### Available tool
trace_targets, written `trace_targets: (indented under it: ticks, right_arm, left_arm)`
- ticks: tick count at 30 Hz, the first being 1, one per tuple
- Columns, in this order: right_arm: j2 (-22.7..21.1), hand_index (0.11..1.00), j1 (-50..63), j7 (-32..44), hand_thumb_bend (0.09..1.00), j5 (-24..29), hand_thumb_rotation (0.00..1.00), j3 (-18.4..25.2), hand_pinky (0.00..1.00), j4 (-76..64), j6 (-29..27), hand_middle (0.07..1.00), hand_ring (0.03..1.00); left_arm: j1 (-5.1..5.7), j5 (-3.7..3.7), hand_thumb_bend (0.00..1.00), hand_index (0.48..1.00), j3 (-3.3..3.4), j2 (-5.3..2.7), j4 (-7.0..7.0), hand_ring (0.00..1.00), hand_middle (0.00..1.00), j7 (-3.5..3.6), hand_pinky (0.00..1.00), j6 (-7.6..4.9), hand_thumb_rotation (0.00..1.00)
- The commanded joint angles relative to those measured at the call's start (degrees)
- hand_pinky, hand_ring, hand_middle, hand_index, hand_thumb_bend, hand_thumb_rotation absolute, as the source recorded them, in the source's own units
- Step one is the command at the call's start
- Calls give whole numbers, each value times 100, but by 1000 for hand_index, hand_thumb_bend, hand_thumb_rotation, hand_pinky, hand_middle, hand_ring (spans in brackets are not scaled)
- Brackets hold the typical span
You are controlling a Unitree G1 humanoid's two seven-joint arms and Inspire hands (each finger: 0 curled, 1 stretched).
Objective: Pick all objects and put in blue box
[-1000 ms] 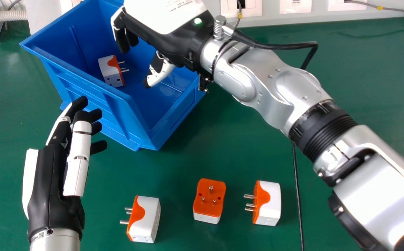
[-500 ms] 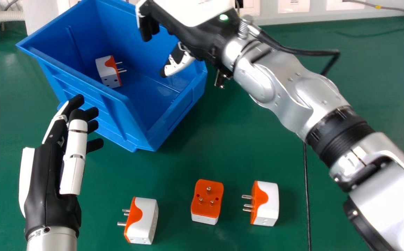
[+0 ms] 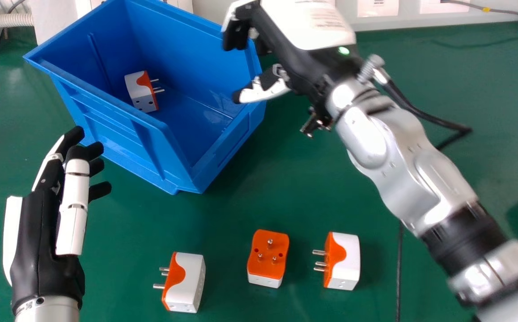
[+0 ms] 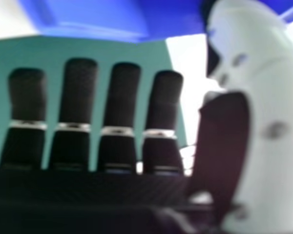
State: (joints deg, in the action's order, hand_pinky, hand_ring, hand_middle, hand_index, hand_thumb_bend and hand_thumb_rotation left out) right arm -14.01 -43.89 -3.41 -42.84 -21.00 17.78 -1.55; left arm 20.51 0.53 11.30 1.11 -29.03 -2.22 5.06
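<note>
My right hand [image 3: 299,53] is over the right rim of the blue box [image 3: 151,129] in the head view, its fingers relaxed and holding nothing. In the right hand view the same hand [image 4: 119,97] shows straight fingers, with the blue box [image 4: 97,19] beyond them. One white and orange adapter [image 3: 141,91] lies inside the box. On the table stand a left adapter [image 3: 184,282], a middle one [image 3: 268,258] with its pins up, and a right one [image 3: 343,260]. My left hand [image 3: 48,223], open and empty, is left of the left adapter.
The green table [image 3: 312,188] surrounds the box. A black cable [image 3: 399,273] runs down the table right of the adapters. White wall sockets [image 3: 377,7] and a ribbed hose [image 3: 10,20] are at the back.
My right hand has moved right, from above the box's inside to its right rim. My left hand has shifted slightly left. The adapters and box stay where they were.
</note>
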Motion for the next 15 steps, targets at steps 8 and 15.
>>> trace_targets:
  ticks: [8,15]
  right_arm:
    - [-236,583,1022,-142,576,154,41,499,458,-1392,51,677,608]
    - [-381,775,1965,-172,675,463,211,795,652,-2082,-190,849,806]
  left_arm:
    - [-65,6,316,896,95,72,309,866,860,97,791,-395,890]
    - [-67,-62,306,904,89,209,624,873,865,237,802,-736,889]
